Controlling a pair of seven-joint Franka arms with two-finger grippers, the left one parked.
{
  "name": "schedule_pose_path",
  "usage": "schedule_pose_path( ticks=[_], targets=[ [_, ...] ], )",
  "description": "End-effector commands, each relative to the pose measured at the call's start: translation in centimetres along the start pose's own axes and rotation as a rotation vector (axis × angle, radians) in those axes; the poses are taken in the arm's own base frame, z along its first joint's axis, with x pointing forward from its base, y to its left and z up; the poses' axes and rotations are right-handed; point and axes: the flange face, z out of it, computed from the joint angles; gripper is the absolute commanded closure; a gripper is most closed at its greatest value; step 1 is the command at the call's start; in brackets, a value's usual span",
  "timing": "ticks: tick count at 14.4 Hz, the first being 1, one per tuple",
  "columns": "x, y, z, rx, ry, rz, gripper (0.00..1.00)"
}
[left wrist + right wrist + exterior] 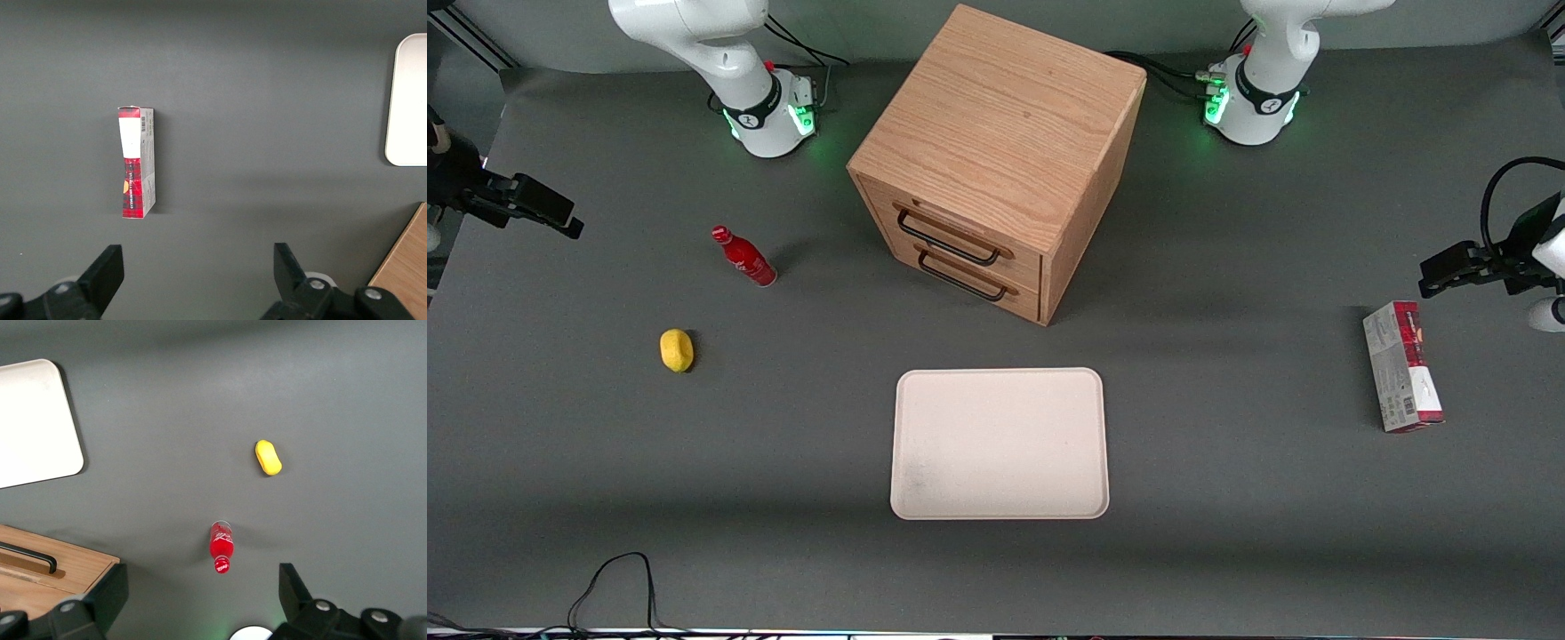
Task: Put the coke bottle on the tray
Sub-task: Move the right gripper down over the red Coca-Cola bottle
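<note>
Overhead, we see a dark grey table from the front. A coke bottle stands upright toward the working arm's end of the table, all red with a red cap, touching nothing. With the bottle as the clock centre in this front view, a yellow lemon lies at about seven o'clock, nearer the camera and apart from it. A cream tray lies flat at about four o'clock from the bottle, well apart and nearer the camera, with nothing on it. A wooden drawer cabinet with two black handles stands at about two o'clock from the bottle, farther from the camera than the tray. A red-and-grey carton lies toward the parked arm's end.

We find the gripper held high above the table at the working arm's end, its two black fingers spread wide and holding nothing. Its wrist camera looks down on the bottle, the lemon, a tray corner and the cabinet's edge.
</note>
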Motion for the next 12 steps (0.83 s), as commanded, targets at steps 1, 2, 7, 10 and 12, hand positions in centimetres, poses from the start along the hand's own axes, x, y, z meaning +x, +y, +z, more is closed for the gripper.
schedule_pose_path(
  ticks=[1, 2, 7, 10, 12],
  targets=[
    [0.4, -0.2, -0.1, 0.02, -0.014, -0.026, 0.0],
    [0.3, -0.3, 0.3, 0.019, -0.023, -0.026, 0.0],
    [-3.0, -0.9, 7.5, 0.009, -0.092, -0.057, 0.0],
    [-8.1, -0.6, 15.5, 0.018, -0.037, -0.074, 0.0],
    [-10.6, -0.4, 20.1, 0.022, 0.0, -0.086, 0.0]
  ],
)
